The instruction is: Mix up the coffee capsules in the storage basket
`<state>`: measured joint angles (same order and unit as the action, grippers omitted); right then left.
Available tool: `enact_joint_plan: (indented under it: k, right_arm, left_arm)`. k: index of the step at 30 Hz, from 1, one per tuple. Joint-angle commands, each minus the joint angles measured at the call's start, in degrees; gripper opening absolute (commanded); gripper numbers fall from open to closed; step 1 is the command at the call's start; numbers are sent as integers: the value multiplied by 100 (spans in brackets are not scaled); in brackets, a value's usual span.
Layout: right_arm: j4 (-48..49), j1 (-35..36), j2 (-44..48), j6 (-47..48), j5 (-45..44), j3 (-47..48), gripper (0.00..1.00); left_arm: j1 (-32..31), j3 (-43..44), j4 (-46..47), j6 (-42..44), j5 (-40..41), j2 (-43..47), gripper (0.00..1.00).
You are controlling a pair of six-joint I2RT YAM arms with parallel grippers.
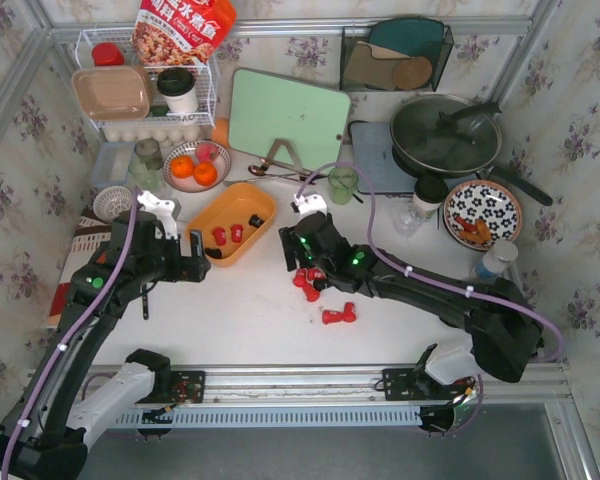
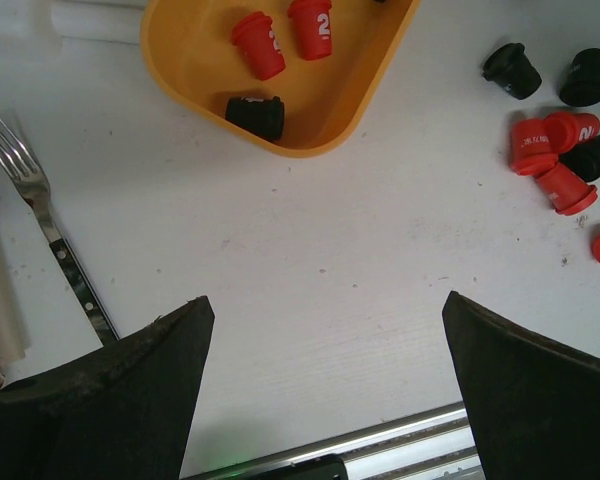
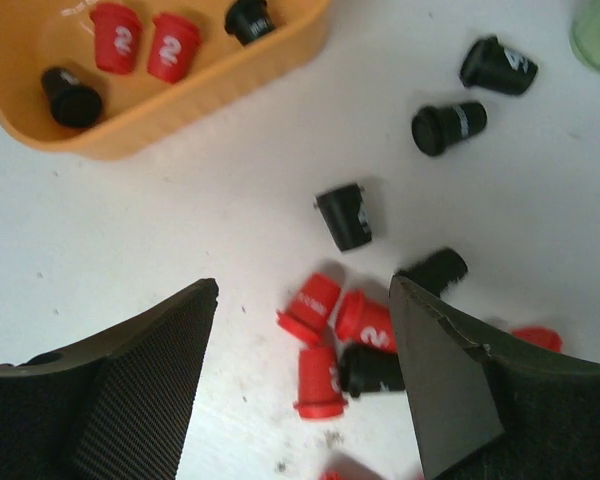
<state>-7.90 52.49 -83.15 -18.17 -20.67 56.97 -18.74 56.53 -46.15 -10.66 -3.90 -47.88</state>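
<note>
Left gripper [image 2: 325, 300] wide open, empty, over bare table [image 2: 310, 230]. Right gripper [image 3: 303, 285] open, empty, above loose coffee capsules [image 3: 365, 322] lying on the table near the storage basket [image 3: 195, 98]. Basket holds 2 red, 2 black. Capsules probably light, rigid, glossy, roll easily; pinch across body under the rim.

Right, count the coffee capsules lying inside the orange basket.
4. Two red capsules lie side by side in the middle of the storage basket, one black capsule at its near end, another black capsule toward its far end. None looks hidden.
</note>
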Motion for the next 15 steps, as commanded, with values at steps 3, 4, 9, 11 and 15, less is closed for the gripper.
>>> enact_joint_plan:
  k: [3, 4, 9, 11, 15]
  right_arm:
    - [-767, 16, 644, -112, 156, -465, 77]
    - [-845, 16, 752, -94, 241, -542, 78]
    - [-1271, 40, 1212, 405, 589, -697, 79]
    - [-1505, 97, 1314, 750, 601, -626, 80]
    - [-1850, 116, 1480, 1375, 736, -428, 81]
  left_arm:
    - [28, 16, 89, -7, -49, -23, 99]
    - [28, 16, 95, -7, -59, -32, 99]
    - [37, 24, 99, -11, -97, -64, 99]
    - [37, 24, 106, -22, -117, -74, 99]
    - [46, 33, 90, -34, -146, -129, 99]
